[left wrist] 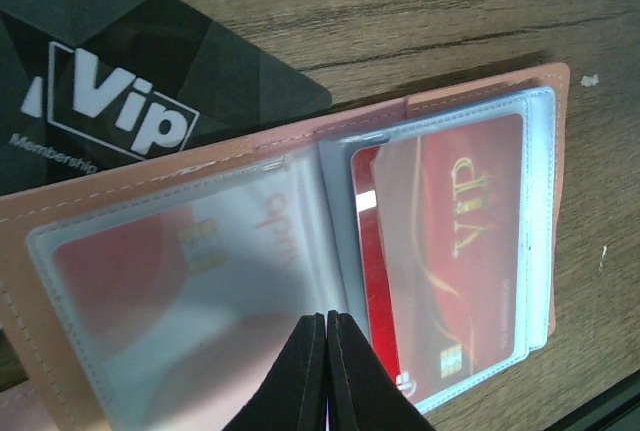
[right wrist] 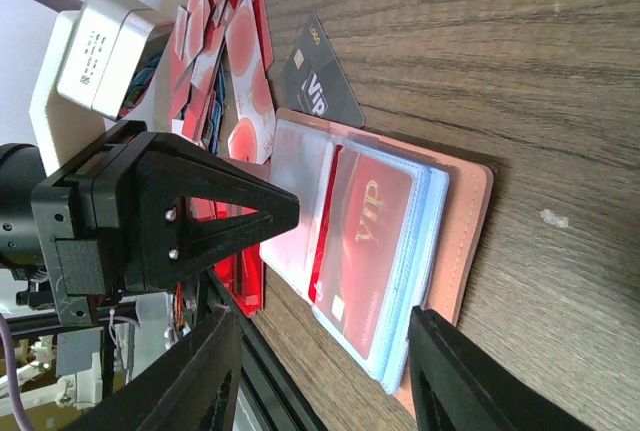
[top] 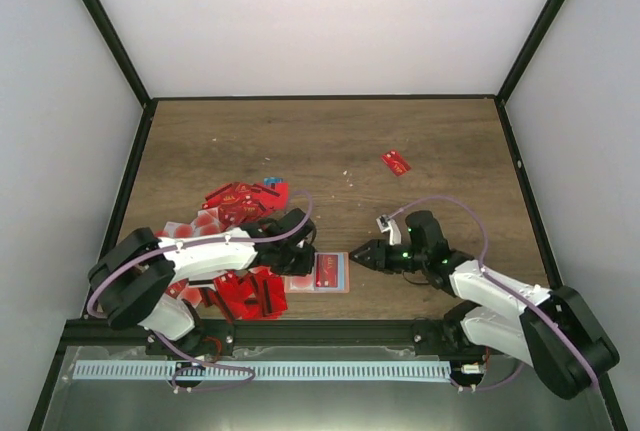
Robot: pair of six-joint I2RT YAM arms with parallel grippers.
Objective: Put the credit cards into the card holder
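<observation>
**Desk:** Where is the card holder (top: 333, 273)?

**Photographer:** It lies open on the wooden table (top: 330, 141), near the front edge and between the two arms. Its clear sleeves face up. A red VIP card (left wrist: 450, 241) sits in the right-hand sleeve, and a paler red card (left wrist: 150, 271) shows through the left one. A black Vip membership card (left wrist: 150, 81) lies at its far corner, partly under the salmon cover.

**Desk:** And the grippers?

**Photographer:** The left gripper (left wrist: 327, 323) has its fingers pressed together, with nothing visible between them. Its tip is at the fold where the sleeves meet, though I cannot tell whether it bears down on the plastic. The right gripper (top: 363, 253) hovers just beside the holder's right edge, jaws spread and empty.

**Desk:** Which step is this?

**Photographer:** It looks like work on the holder itself, steadying it or turning a sleeve, rather than fetching a card. Most of the job appears to remain. The heap of red cards (top: 240, 206) lies on the left, and one stray red card (top: 396, 161) sits well apart toward the back right.

**Desk:** Next move?

**Photographer:** Probably find a free sleeve and keep it exposed. Then one thin card must be lifted off the flat and fed edge-first into the mouth. A small tilt could snag it on the plastic lip.
</observation>
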